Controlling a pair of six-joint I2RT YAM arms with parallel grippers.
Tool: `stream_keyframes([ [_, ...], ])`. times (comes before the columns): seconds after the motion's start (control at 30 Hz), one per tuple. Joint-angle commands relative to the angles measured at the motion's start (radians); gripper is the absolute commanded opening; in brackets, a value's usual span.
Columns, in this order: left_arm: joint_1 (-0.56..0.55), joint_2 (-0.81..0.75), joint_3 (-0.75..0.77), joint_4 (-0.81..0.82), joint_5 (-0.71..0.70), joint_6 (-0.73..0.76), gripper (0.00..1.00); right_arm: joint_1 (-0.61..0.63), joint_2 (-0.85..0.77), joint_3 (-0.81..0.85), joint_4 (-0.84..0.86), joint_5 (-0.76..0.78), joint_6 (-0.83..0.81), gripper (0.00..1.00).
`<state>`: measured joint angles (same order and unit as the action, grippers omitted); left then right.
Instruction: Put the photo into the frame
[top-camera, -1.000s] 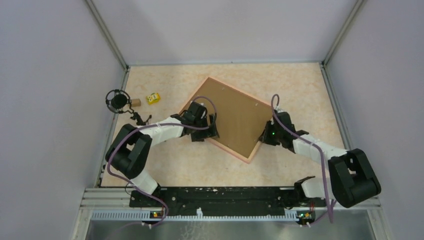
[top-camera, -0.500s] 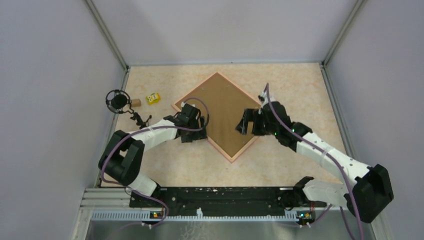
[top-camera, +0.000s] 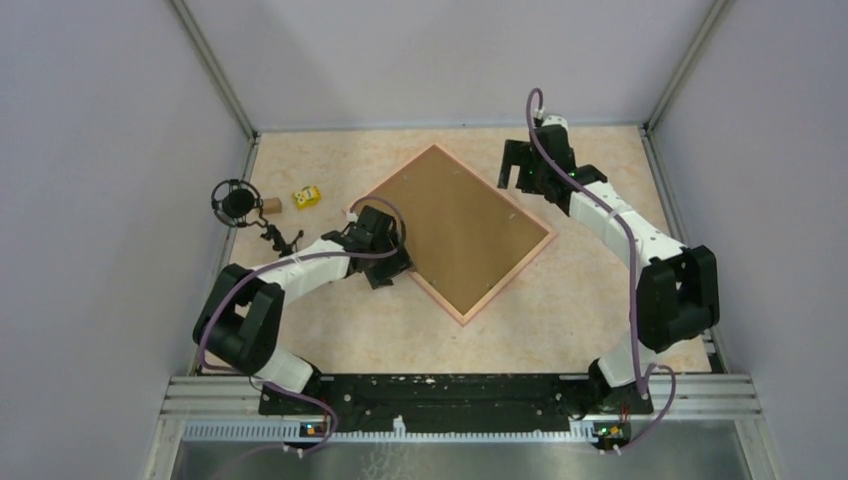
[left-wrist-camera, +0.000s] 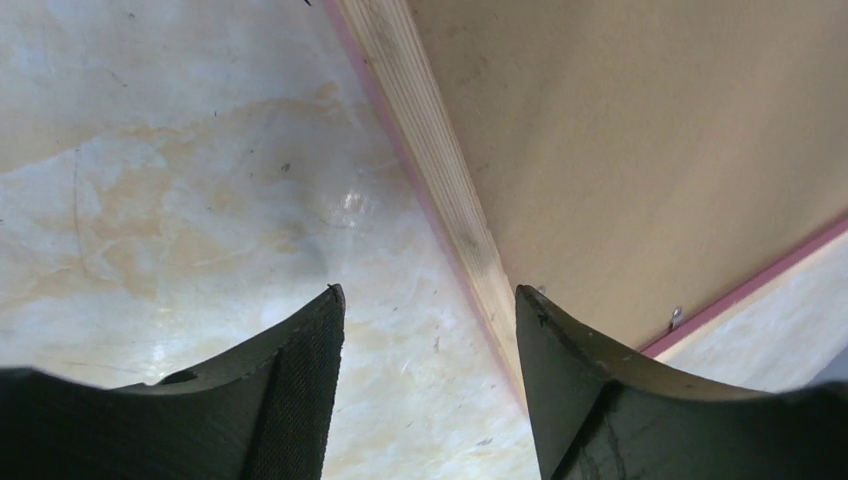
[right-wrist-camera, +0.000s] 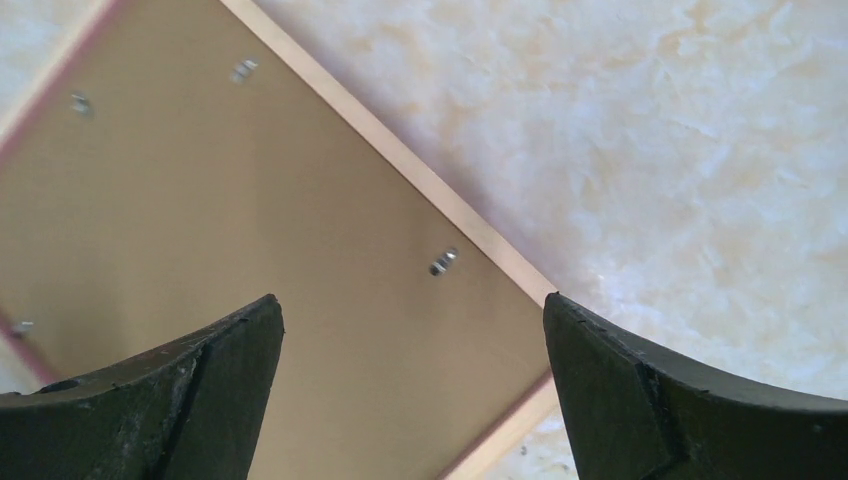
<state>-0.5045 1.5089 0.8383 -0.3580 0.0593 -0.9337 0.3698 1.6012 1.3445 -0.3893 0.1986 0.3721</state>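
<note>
- The frame (top-camera: 505, 277) has thin salmon-pink rails and lies flat, back side up, on the counter (top-camera: 600, 300), turned so its corners point like a diamond.
- A brown board (top-camera: 450, 230) fills its opening.
- Small metal tabs (right-wrist-camera: 443, 262) sit along the inner edge.
- Close up, the rail's back is pale wood with a pink outer edge.

**Tabletop** (top-camera: 380, 335): pale beige surface with a marbled pattern.

Lying directly on it:
- Centre: one salmon-pink frame (top-camera: 508, 279), flat and turned diamond-wise, one corner pointing far. A brown backing board (top-camera: 455, 230) fills it.
- Far left: a small yellow block (top-camera: 306, 196).
- Just left of the block: a small brown cube (top-camera: 271, 205).
- Touching the cube: a black round object (top-camera: 236, 202), perhaps a cage-like ring.
- Nearer: a small black piece (top-camera: 283, 239), too small to identify.
</note>
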Motion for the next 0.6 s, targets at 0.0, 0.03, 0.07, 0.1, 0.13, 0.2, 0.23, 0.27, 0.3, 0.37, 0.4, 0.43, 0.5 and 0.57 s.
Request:
stream_keyframes([
  [0.0,0.003,0.077,0.066,-0.018,-0.042,-0.180,0.65,-0.061,0.035,-0.044,-0.008,0.049,-0.056,0.98],
  [0.03,0.003,0.096,0.075,-0.019,-0.046,-0.193,0.63,-0.072,0.045,-0.052,-0.009,0.047,-0.057,0.98],
  [0.07,0.003,0.114,0.081,-0.021,-0.050,-0.198,0.60,-0.079,0.050,-0.061,-0.005,0.047,-0.061,0.98],
  [0.1,0.003,0.131,0.083,-0.021,-0.050,-0.198,0.58,-0.083,0.053,-0.075,0.000,0.047,-0.068,0.98],
  [0.13,0.003,0.146,0.086,-0.021,-0.084,-0.193,0.56,-0.088,0.056,-0.087,0.003,0.050,-0.073,0.98],
  [0.2,0.004,0.184,0.098,-0.016,-0.119,-0.156,0.54,-0.093,0.057,-0.115,0.009,0.071,-0.074,0.98],
  [0.23,0.003,0.215,0.116,-0.014,-0.123,-0.119,0.53,-0.096,0.056,-0.129,0.011,0.077,-0.071,0.98],
  [0.27,0.003,0.241,0.140,-0.031,-0.125,-0.074,0.48,-0.098,0.051,-0.146,0.016,0.077,-0.070,0.98],
  [0.3,0.003,0.260,0.165,-0.058,-0.130,-0.032,0.41,-0.099,0.043,-0.166,0.023,0.076,-0.070,0.98],
  [0.37,0.004,0.285,0.202,-0.116,-0.160,0.057,0.30,-0.100,0.031,-0.207,0.041,0.077,-0.068,0.98],
  [0.4,0.006,0.291,0.213,-0.144,-0.183,0.093,0.24,-0.100,0.028,-0.220,0.044,0.071,-0.068,0.98],
  [0.43,0.012,0.291,0.218,-0.169,-0.207,0.126,0.19,-0.100,0.031,-0.227,0.041,0.060,-0.068,0.98],
  [0.5,0.030,0.285,0.213,-0.179,-0.226,0.198,0.17,-0.099,0.044,-0.231,0.031,0.029,-0.063,0.97],
  [0.57,0.060,0.288,0.219,-0.186,-0.205,0.265,0.10,-0.100,0.063,-0.236,0.043,-0.009,-0.061,0.94],
])
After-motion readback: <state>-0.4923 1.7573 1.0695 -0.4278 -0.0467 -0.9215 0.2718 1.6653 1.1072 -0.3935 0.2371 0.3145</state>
